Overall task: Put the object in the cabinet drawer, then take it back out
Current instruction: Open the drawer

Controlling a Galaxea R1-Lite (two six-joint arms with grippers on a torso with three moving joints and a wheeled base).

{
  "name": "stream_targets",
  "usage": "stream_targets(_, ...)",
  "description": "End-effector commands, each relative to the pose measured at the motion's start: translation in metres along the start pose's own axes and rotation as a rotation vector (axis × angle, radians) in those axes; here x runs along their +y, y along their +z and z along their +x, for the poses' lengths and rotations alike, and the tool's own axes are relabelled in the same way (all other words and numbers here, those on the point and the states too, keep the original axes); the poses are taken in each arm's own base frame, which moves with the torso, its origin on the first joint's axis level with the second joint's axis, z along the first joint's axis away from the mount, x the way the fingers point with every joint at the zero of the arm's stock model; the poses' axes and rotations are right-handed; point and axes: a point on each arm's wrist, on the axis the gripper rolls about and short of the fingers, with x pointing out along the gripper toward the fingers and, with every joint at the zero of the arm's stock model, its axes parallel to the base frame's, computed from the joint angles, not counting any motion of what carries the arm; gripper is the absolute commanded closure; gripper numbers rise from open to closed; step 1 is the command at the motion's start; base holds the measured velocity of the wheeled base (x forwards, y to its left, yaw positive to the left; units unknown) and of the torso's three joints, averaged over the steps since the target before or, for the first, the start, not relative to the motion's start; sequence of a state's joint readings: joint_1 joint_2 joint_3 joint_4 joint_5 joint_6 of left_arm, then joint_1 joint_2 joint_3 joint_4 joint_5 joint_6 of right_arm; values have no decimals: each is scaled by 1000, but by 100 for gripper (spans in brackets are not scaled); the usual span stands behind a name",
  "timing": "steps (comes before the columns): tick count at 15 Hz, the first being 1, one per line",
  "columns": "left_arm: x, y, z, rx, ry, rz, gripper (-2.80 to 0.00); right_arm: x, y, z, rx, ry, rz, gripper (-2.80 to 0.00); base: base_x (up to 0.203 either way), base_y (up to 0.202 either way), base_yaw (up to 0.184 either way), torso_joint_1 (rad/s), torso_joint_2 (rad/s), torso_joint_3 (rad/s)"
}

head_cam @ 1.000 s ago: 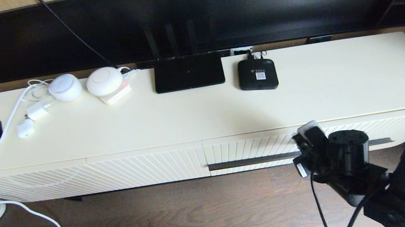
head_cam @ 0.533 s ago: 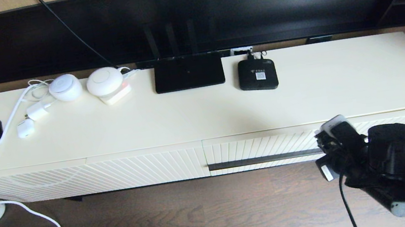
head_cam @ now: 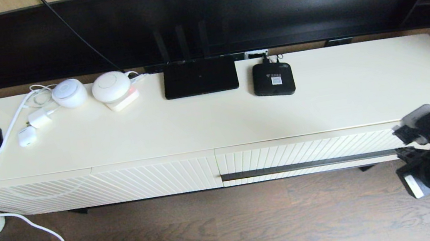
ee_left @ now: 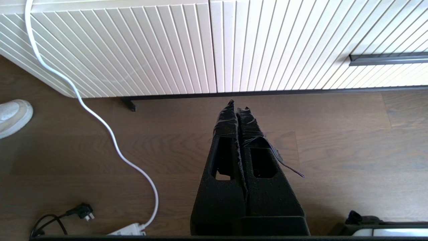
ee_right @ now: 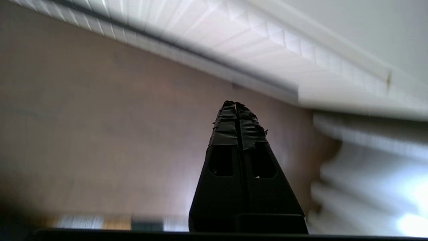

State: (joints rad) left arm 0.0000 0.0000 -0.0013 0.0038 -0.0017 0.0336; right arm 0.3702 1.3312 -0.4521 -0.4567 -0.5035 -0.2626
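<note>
Whereabouts of the black organizer box unclear: not on the surface (head_cam: 199, 127), but where instead is impossible to tell. Fingers pressed together and empty on both sides: right gripper (ee_right: 235, 105) low off the drawer's right end, near the tip of the bar handle (head_cam: 309, 164); left gripper (ee_left: 238, 106) parked over the floor before the cabinet. Judged from the task: probably a rigid, light box with loose contents, so best kept level. Best pinched on an outer wall or a divider, never by the contents.
</note>
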Motion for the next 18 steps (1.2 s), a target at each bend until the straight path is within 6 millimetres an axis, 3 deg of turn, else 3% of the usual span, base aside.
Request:
stream_targets(1, 0, 0, 0, 2, 0, 0, 0, -15, -16, -28, 97, -9, 33, 0, 0, 0, 0, 0, 0, 0)
stream_targets(5, 0, 0, 0, 0, 0, 0, 0, -20, -40, -49, 282, 8, 123, 0, 0, 0, 0, 0, 0, 0)
stream_targets(11, 0, 0, 0, 1, 0, 0, 0, -34, -63, -75, 412, -41, 237, 0, 0, 0, 0, 0, 0, 0)
stream_targets(18, 0, 0, 0, 0, 0, 0, 0, -43, -78, -86, 376, 50, 53, 0, 0, 0, 0, 0, 0, 0)
